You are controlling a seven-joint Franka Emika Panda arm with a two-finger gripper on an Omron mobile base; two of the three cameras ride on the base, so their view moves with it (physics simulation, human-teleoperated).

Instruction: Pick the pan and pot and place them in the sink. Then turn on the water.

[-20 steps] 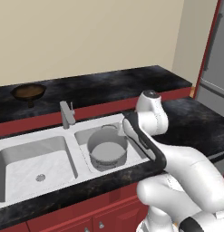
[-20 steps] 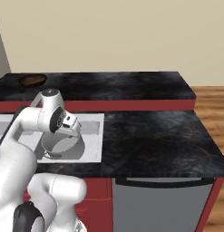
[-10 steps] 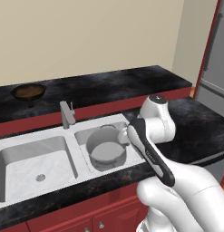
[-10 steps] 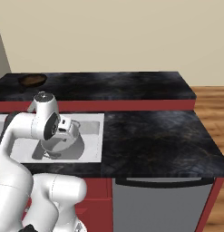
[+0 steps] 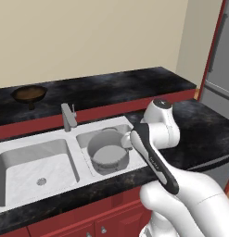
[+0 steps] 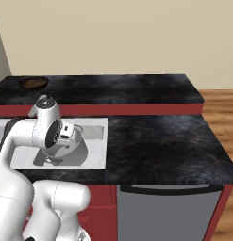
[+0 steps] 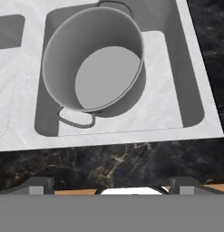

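Black marble counter (image 5: 111, 90), beige wall (image 5: 88, 37)

We see a black marbled countertop (image 5: 148, 83) running along a plain beige wall (image 5: 88, 37), with dark red cabinet fronts (image 5: 79, 224) below it carrying small round knobs. At the far right of the left base view stands a grey refrigerator (image 5: 222, 92) edged in red. In the right base view, a grey dishwasher front (image 6: 167, 214) with a bar handle sits under the counter, and wooden flooring (image 6: 219, 110) shows beyond its right end.

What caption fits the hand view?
Grey pot standing in the white sink basin, open gripper above.
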